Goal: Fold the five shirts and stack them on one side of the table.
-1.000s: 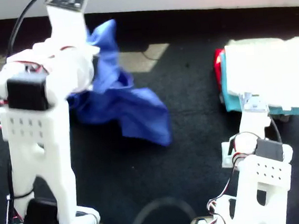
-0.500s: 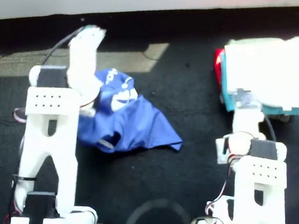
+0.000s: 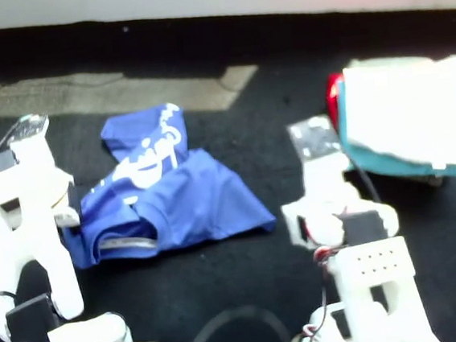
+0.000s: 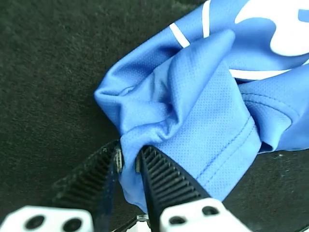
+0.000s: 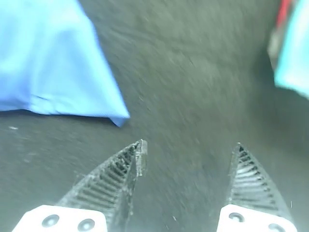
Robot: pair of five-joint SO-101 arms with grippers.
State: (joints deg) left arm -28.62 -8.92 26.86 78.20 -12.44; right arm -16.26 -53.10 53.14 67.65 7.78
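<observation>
While the left gripper [image 4: 129, 162] clamps a bunched edge of the blue shirt [image 4: 203, 116], which lies crumpled on the black table [image 3: 248, 290], the right gripper [image 5: 189, 149] holds its fingers apart near the shirt's corner.

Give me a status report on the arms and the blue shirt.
Left tool shut on blue shirt edge. Right tool open, near its corner. Shirt crumpled, not folded. Nothing blocking.

Dark table [image 3: 289, 133], pale patch [image 3: 83, 94]
</observation>
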